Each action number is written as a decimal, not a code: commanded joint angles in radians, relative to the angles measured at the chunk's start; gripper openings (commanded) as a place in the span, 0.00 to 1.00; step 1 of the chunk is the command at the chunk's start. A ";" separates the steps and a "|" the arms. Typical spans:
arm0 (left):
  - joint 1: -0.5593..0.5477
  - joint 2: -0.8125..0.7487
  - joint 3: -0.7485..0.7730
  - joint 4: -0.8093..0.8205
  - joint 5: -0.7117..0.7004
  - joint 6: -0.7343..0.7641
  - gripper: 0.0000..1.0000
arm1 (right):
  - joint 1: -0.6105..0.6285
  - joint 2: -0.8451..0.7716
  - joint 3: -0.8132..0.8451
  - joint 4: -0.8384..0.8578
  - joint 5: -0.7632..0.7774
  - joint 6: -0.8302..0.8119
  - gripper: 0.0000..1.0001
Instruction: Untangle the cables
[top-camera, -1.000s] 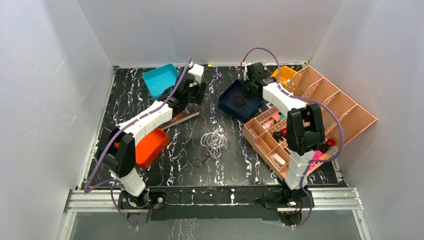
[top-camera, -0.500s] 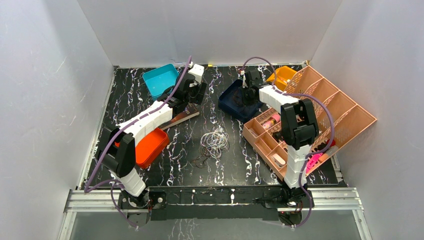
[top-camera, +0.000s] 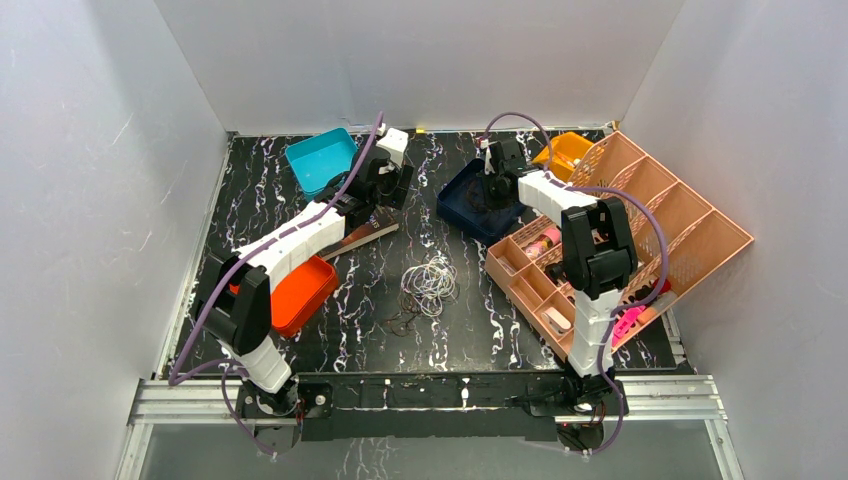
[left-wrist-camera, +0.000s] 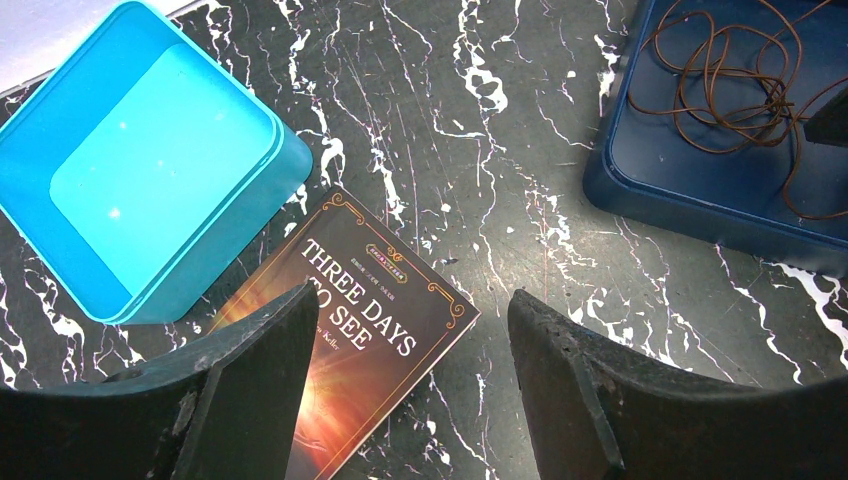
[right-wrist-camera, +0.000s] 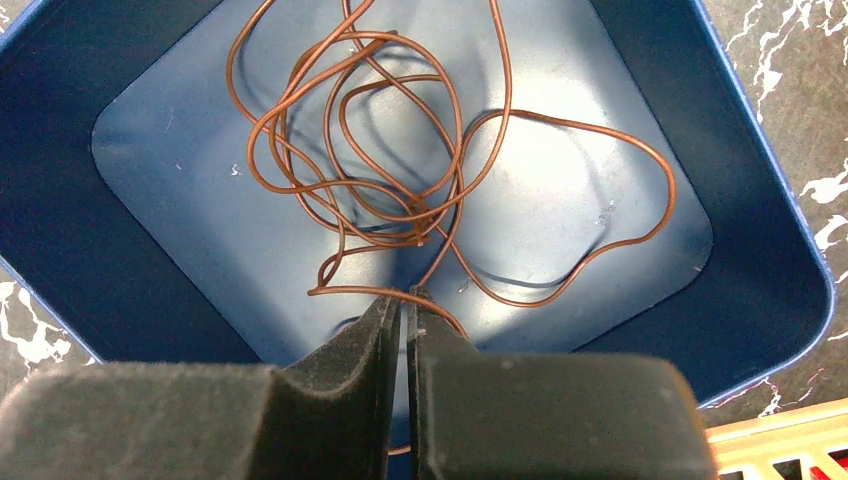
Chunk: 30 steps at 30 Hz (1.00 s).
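Brown cable (right-wrist-camera: 400, 150) sits in a loose pile in the navy tray (right-wrist-camera: 745, 300) at the far side of the table (top-camera: 350, 345). The right gripper (right-wrist-camera: 405, 300) is right over it w/ jaws nearly together, just a thin slit btwn them. One strand runs up to the tips, but tbh I can't tell if it's pinched or only lying there. Left gripper (left-wrist-camera: 412, 300) hangs wide apart, holding nothing, above the book (left-wrist-camera: 370, 330) next to the teal tub (left-wrist-camera: 150, 170). Rest of the cables, the whitish coil (top-camera: 430, 280) and some darker strands (top-camera: 400, 322) just beside it, lie mid-table, well apart from both arms.

What could go wrong imo: if that strand is caught in the slit when the arm lifts, the whole brown pile comes up w/ it and drapes over the tray rim, or drags the tray along. Wire looks springy too, so loops could pop over the wall. Bigger worry is the mid-table bunch. Whitish and dark loops seem to overlap, so a one-handed pull prob tightens things instead of freeing them. Also thin wire on a busy marbled top = easy to miss the grab.
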 joint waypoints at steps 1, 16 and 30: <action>0.007 -0.054 0.003 0.006 -0.009 0.008 0.68 | -0.003 -0.082 0.036 0.012 -0.028 -0.016 0.17; 0.007 -0.044 0.006 0.003 -0.007 0.006 0.68 | -0.004 -0.229 0.041 -0.055 -0.038 -0.018 0.24; 0.008 -0.048 0.008 -0.002 -0.008 0.006 0.68 | -0.003 -0.173 0.026 -0.106 0.058 -0.018 0.34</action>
